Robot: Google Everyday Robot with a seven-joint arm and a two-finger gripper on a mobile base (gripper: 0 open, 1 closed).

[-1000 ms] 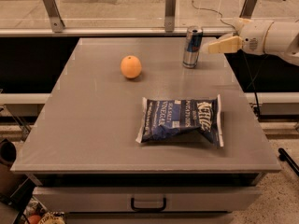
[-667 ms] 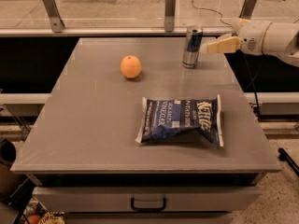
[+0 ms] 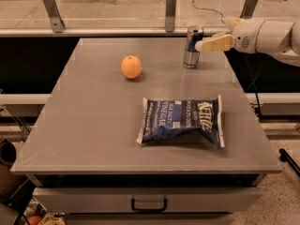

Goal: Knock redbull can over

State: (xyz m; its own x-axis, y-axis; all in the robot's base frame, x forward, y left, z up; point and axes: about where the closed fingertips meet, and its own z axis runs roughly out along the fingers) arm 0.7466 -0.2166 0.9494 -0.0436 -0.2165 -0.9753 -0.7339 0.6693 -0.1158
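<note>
One redbull can [image 3: 191,48] stands upright, jaws now at its side.

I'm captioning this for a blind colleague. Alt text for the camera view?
A gripper reaches in from the right, its tip at the upper side of a standing redbull can near the far edge of a grey table. An orange sits left of the can; a blue chip bag lies flat nearer the front.

Grey desk [image 3: 93,125] carrying standing redbull can [image 3: 192,49], orange [image 3: 131,67], flat chip bag [image 3: 182,121], jaws just beside the can.
</note>
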